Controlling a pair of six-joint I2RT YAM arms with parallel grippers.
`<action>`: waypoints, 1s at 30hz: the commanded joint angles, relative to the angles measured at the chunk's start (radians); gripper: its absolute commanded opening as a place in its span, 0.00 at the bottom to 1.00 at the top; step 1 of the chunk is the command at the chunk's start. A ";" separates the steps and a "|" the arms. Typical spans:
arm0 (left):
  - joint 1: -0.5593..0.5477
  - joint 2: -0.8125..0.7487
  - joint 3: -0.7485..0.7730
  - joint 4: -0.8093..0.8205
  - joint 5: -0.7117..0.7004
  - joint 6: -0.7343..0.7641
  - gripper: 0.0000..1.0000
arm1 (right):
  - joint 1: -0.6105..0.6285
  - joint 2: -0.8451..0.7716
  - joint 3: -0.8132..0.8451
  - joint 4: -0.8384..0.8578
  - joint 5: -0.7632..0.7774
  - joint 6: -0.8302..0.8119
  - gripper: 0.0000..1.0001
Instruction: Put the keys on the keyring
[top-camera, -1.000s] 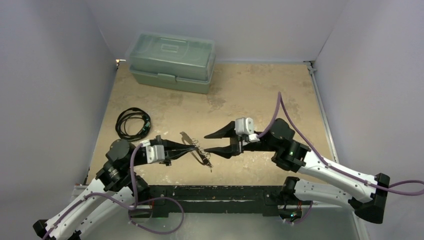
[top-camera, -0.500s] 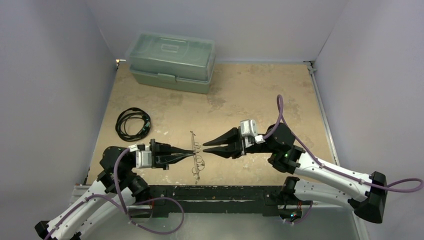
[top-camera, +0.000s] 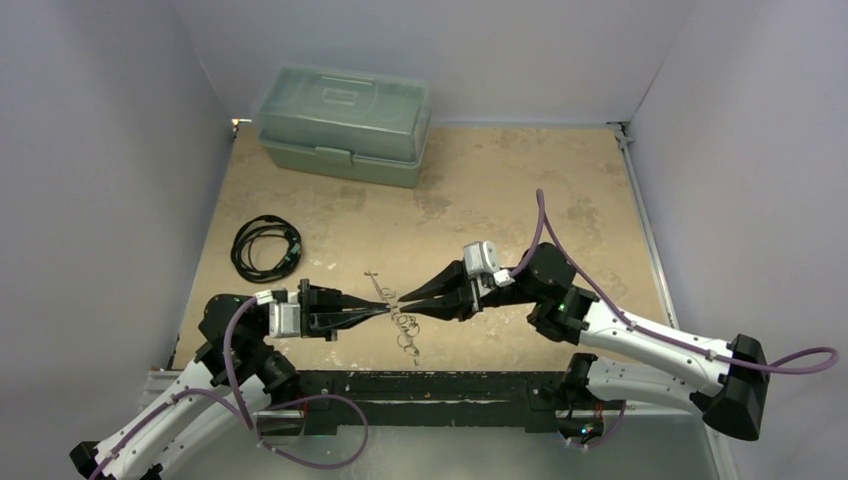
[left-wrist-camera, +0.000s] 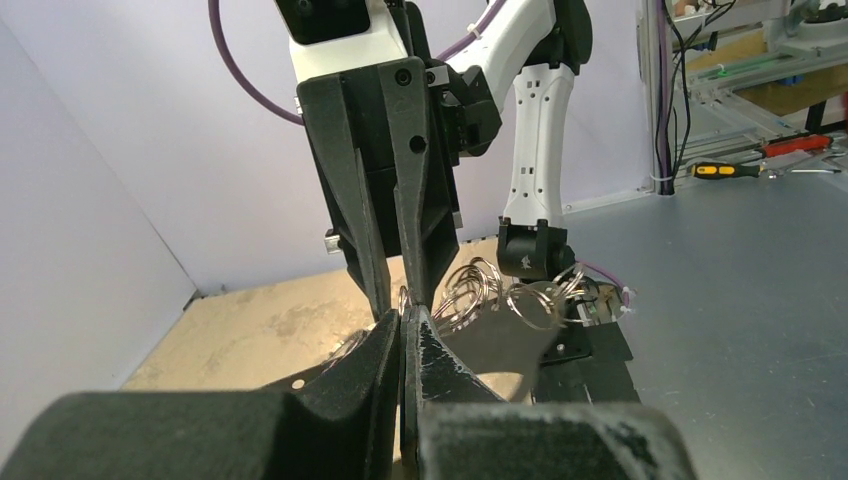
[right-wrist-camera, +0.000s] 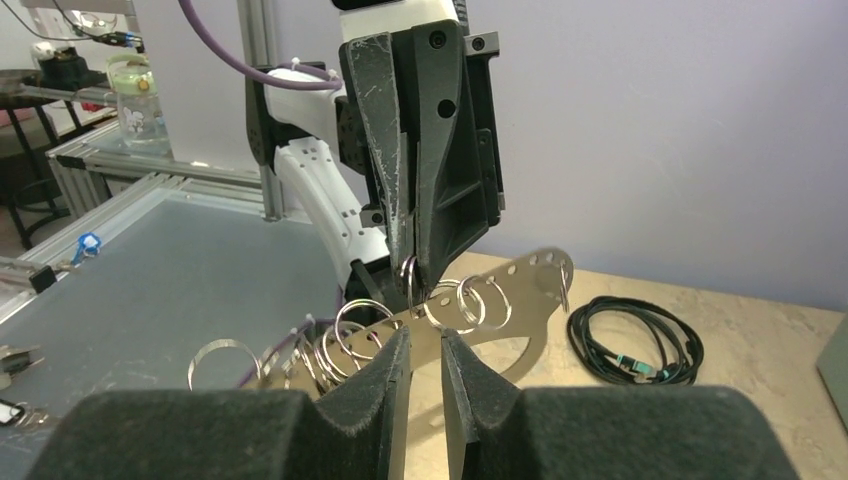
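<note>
Pale lilac walls box in a mottled tan table (top-camera: 500, 190), with a green toolbox (top-camera: 345, 122) at the far left and a black coiled cable (top-camera: 265, 247) lying near that wall. At the front centre I have the 2 arms tip to tip. The left gripper (top-camera: 388, 308) is clamped on the keyring (right-wrist-camera: 520, 285), holding its flat strip off the table, small rings (right-wrist-camera: 470, 302) dangling along it. The right gripper (top-camera: 402, 300) shows a narrow gap at the strip; I cannot tell whether it grips.
</note>
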 joint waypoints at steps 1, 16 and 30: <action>0.000 0.005 -0.002 0.057 0.010 -0.018 0.00 | 0.004 0.007 0.036 0.050 -0.027 0.023 0.21; 0.000 0.010 0.001 0.043 0.007 -0.017 0.00 | 0.004 0.021 0.054 0.089 -0.042 0.054 0.24; 0.002 0.003 -0.005 0.045 -0.011 -0.024 0.00 | 0.004 0.066 0.054 0.134 -0.064 0.089 0.19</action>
